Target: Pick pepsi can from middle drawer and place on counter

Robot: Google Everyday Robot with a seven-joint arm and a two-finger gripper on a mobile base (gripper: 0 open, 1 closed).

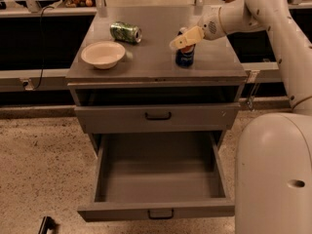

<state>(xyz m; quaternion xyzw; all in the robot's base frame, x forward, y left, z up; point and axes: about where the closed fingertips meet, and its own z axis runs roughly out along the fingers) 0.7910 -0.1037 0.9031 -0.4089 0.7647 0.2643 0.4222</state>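
The pepsi can (185, 56) stands upright on the counter (151, 57), right of its middle. My gripper (183, 39) is at the can's top, reaching in from the right on the white arm (273, 13), and it covers the can's rim. The middle drawer (156, 209) is pulled out wide below the cabinet front, and nothing lies in it.
A pale bowl (103, 54) sits at the counter's front left. A green soda can (125, 32) lies on its side behind it. A shallower drawer front with a black handle (158, 116) is closed above the open drawer. My white base (275, 174) stands at the right.
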